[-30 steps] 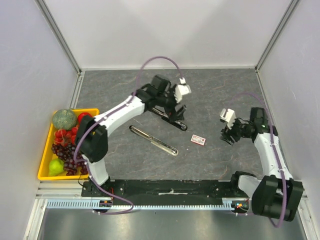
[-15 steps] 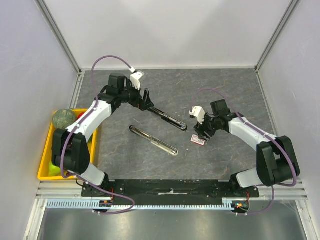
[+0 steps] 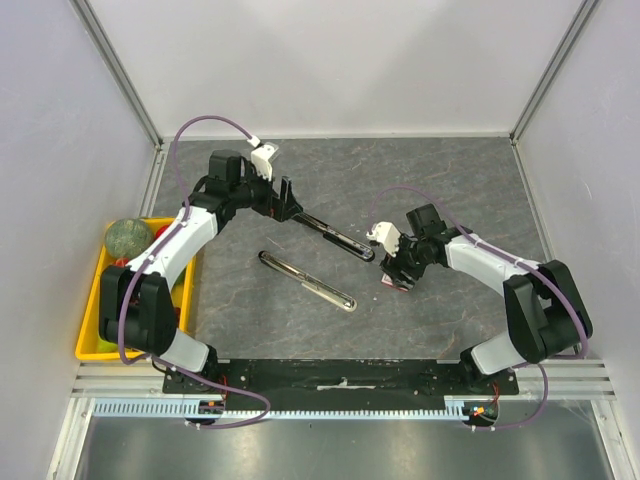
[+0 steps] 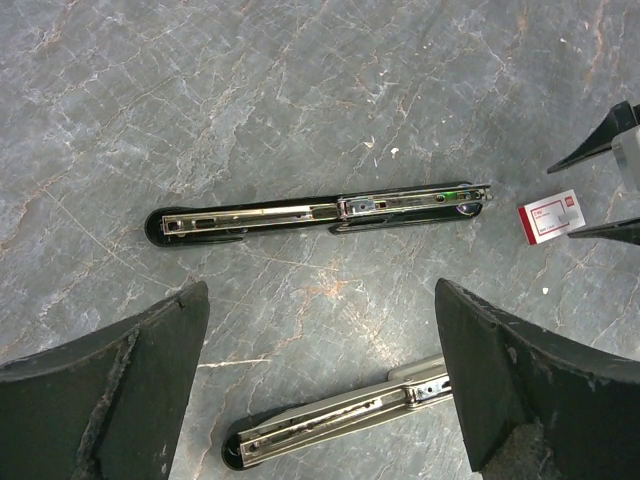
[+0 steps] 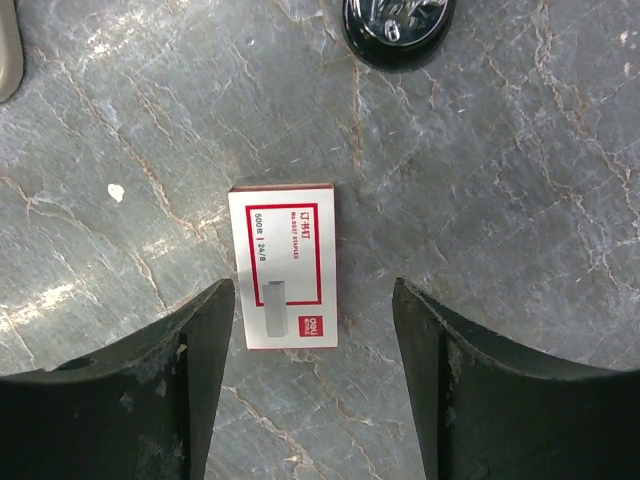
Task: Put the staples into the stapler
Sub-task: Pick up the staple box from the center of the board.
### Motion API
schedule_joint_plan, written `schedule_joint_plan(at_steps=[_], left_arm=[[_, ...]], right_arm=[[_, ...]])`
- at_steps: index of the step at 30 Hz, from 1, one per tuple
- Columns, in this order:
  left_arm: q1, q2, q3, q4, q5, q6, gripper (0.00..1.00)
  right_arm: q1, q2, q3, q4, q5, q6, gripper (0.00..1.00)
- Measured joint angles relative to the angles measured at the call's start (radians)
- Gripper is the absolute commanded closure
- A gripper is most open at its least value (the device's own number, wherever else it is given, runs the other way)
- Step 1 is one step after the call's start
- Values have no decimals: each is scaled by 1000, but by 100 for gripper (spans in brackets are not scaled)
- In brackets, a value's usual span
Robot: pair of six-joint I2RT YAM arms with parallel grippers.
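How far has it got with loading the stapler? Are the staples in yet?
Not yet. Done: the black stapler lies opened flat. In hand: the right claw, open, straddles the staples box. Left: grip the box, get a strip out, slide it in, close up.

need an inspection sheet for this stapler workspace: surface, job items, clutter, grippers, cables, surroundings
surface: grey marbled table, a few white flecks
job's things: staples box lying flat, closed; black stapler opened out flat; silver stapler also opened flat, nearer the arm bases
clutter: yellow bin of fruit at the left edge, melon on top
grippers: left gripper open by the black stapler's left end, holding nothing; right gripper open, fingers either side of the staples box, not closed on it
cables: purple cables loop off both arms, clear of the job's things
surroundings: white walls, aluminium frame; nothing else seen
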Motion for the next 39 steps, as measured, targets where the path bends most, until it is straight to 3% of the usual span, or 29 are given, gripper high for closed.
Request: schedule_joint_plan(at_steps=[9,15,20,29,39], left_arm=[[0,0,-13,8,7,-28,1],[0,0,-13,16,13,-45,1],[0,0,-13,23,25,-57,1],[-38,24,-9,58,73,-121,0],[-268,191,142,20,111,-157,1]], right_arm=[[18,18,0,-19,19,-15,28],[63,38,0,-22,61,-29,53],[77,44,2,-21,78,-35,63],[77,-80,-15,-14,111,-58,63],[-1,-360,-48,43,33,-84,62]])
